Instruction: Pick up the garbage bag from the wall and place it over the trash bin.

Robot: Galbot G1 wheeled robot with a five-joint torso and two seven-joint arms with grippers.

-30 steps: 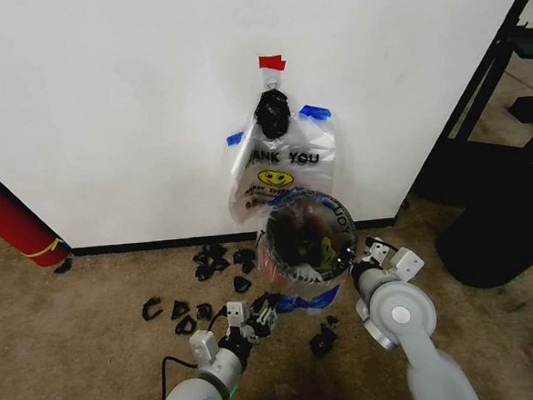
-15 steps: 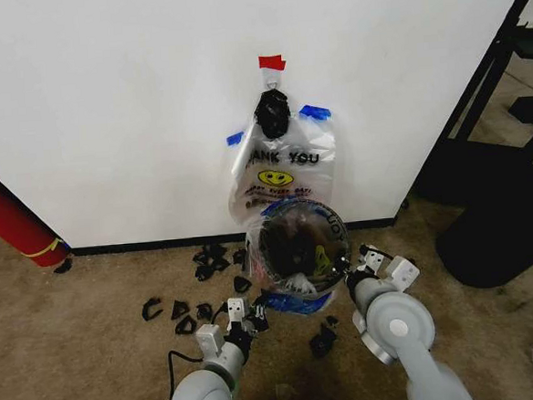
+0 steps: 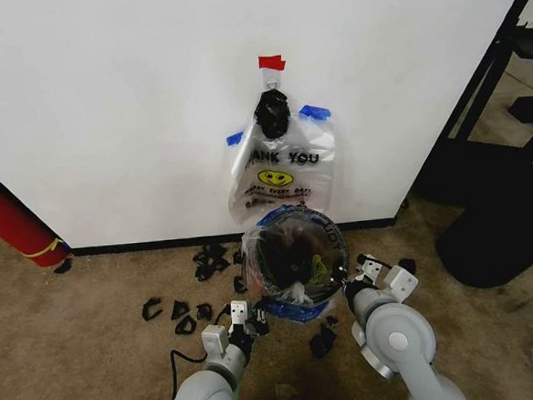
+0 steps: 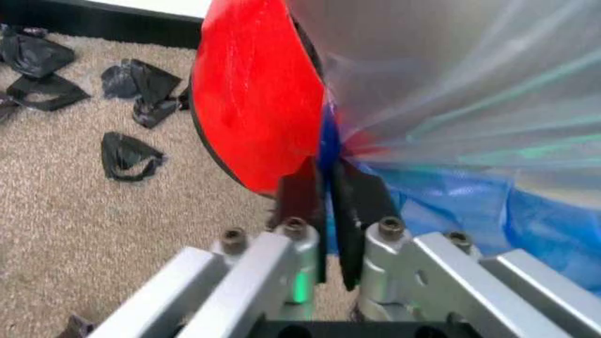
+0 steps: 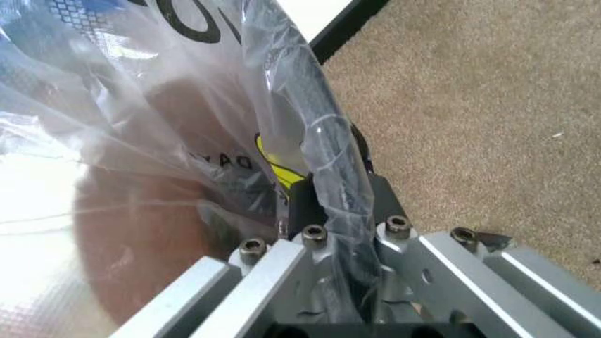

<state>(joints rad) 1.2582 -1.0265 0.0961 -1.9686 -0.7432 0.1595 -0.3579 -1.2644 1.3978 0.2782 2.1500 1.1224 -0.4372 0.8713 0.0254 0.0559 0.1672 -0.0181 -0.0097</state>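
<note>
Vs 1 s ago: trash bin (image 3: pixel 293 258) sits lower and more left in the head view, rim tilted up. Garbage bag (image 3: pixel 303 300) drapes over it. Left claw (image 4: pixel 327 232) pinched on the bag's blue edge, right claw (image 5: pixel 331 211) clamped on film at the rim. Printed bag (image 3: pixel 283 176) on the wall (image 3: pixel 104 101) reads "THANK YOU".

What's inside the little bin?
The trash bin is lined with the garbage bag, both grippers pinching it: left gripper, right gripper. Inside shows dark, with something yellow; the crinkly plastic hides the bottom.
</note>
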